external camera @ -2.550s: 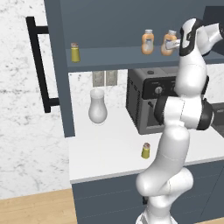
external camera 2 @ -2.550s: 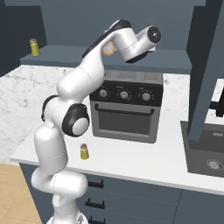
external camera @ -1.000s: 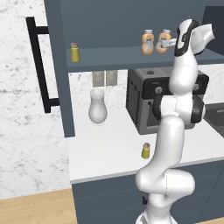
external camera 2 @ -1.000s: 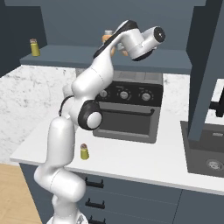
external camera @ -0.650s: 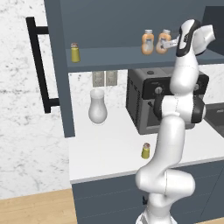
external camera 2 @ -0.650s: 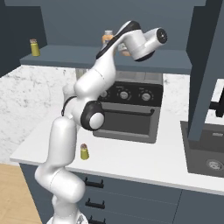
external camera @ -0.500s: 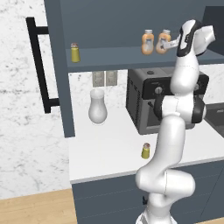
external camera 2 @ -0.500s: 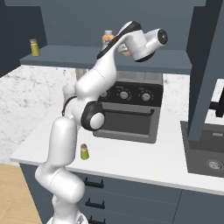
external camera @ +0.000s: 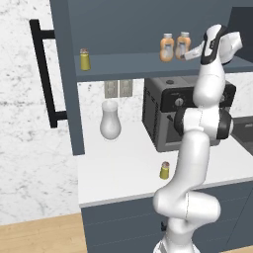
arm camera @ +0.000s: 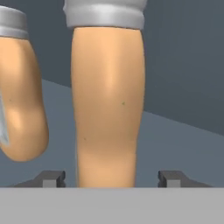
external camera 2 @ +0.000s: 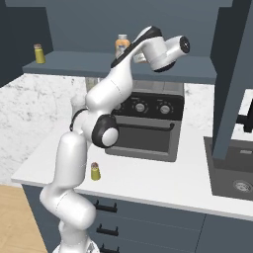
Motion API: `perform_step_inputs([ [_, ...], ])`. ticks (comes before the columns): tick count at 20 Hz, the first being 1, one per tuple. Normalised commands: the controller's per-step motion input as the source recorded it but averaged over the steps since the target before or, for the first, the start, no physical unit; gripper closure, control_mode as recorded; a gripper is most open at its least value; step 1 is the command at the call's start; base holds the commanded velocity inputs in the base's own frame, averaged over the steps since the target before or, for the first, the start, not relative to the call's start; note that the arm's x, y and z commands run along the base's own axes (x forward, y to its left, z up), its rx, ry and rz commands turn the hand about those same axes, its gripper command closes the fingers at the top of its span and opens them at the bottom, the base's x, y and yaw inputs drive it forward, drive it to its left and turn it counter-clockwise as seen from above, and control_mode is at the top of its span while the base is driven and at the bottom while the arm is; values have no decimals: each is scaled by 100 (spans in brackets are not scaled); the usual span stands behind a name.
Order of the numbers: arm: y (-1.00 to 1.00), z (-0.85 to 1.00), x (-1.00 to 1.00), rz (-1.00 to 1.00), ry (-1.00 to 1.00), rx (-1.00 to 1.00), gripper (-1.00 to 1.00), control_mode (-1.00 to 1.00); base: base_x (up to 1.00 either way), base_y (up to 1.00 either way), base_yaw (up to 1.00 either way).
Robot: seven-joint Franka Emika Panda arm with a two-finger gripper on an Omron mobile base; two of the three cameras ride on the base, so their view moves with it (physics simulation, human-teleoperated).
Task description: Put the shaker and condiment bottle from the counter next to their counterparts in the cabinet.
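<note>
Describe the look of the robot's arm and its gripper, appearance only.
The arm is a chain of glossy white rounded segments, with dark grey to black bands at the joints. The wrist ends in a white cylinder with a dark cap. The gripper has two small, blocky dark grey finger tips. No cables are visible.

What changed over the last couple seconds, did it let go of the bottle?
The arm carried the condiment bottle in to the cabinet shelf, beside its twin. The gripper has just opened: its fingertips stand clear on either side of the bottle, which stands upright on the shelf. Unchanged: one shaker on the counter, one shaker on the shelf, vase, toaster oven.
</note>
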Motion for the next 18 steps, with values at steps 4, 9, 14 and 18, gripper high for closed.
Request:
perform_step_inputs([
  [4, 0, -1, 0, 2, 0, -3, -100, -100, 0, 0, 0],
  [9, 0, 0, 0, 0, 0, 0, -100, -100, 0, 0, 0],
  [14, -42, 0, -34, 0, 0, 0, -100, -100, 0, 0, 0],
  [18, -45, 0, -83, 0, 0, 0, -100, -100, 0, 0, 0],
])
